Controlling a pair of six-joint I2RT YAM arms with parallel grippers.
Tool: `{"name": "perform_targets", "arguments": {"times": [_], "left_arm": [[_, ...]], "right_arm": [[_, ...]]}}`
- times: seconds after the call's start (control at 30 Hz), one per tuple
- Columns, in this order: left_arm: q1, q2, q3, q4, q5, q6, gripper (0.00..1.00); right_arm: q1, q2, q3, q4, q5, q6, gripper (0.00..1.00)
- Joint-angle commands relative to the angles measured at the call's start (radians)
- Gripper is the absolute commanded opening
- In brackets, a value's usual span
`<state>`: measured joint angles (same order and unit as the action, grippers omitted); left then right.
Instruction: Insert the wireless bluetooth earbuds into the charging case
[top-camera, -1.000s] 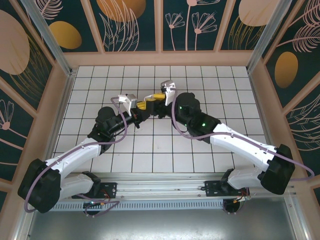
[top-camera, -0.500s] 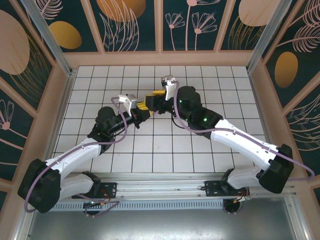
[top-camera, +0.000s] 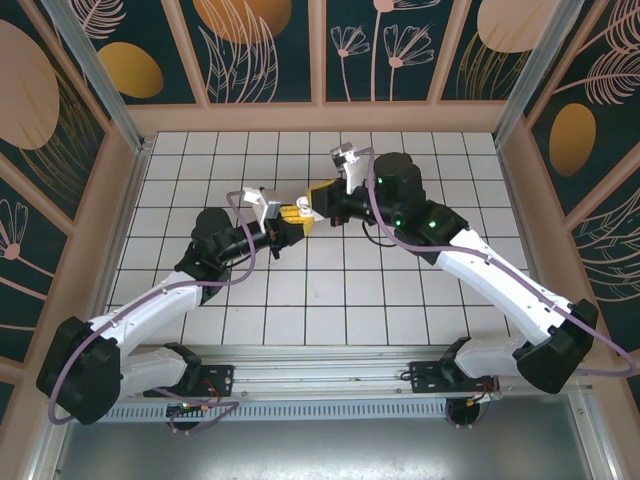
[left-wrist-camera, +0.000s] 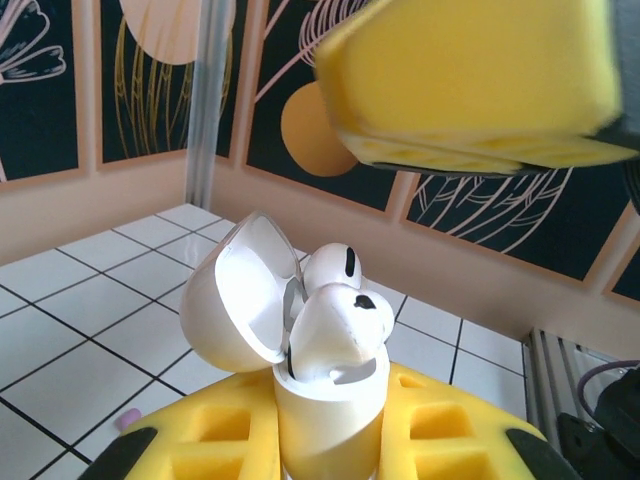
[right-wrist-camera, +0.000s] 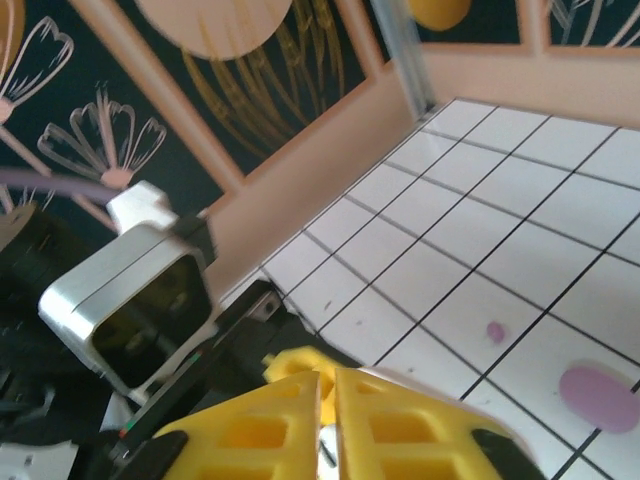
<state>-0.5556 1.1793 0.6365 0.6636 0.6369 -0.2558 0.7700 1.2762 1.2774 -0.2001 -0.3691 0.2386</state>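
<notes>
White charging case (left-wrist-camera: 328, 425) upright, lid (left-wrist-camera: 235, 300) open leftward; two white earbuds (left-wrist-camera: 338, 318) protruding from top.

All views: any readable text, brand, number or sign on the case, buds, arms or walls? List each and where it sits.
No readable text in any view.
charging case: plain white, no brand or marking.
earbuds: dark spots only, no lettering.
wall panels: leaf and flower drawings, no words.
silver box in the right wrist view: no label visible.
</notes>
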Motion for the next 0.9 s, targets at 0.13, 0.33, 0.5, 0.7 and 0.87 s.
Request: {"name": "perform_targets", "arguments": {"times": [0.13,0.33,0.5,0.7,0.87], "left_arm": [[0.0,0.008,0.037,0.003,0.043,-0.004,0.0],[0.0,0.005,0.04,-0.004,0.04,-0.003,0.0],[-0.002,0.008,0.043,-0.005,0.042,-0.005,0.0],[-0.001,0.013,0.047,-0.005,0.041,-0.005,0.0],[-0.002,0.017,0.051,-0.005,0.046,-0.006,0.0]], "right_arm": [[0.005,-0.018,0.038,-0.106,-0.096,-0.067,0.04],[0.005,-0.041,0.021,-0.113,-0.094,-0.08,0.0],[0.008,-0.027,0.015,-0.12,-0.099,-0.088,0.0],[0.012,0.004,0.025,-0.147,-0.099,-0.114,0.0],[0.015,0.022,0.027,-0.16,-0.082,-0.133,0.0]]}}
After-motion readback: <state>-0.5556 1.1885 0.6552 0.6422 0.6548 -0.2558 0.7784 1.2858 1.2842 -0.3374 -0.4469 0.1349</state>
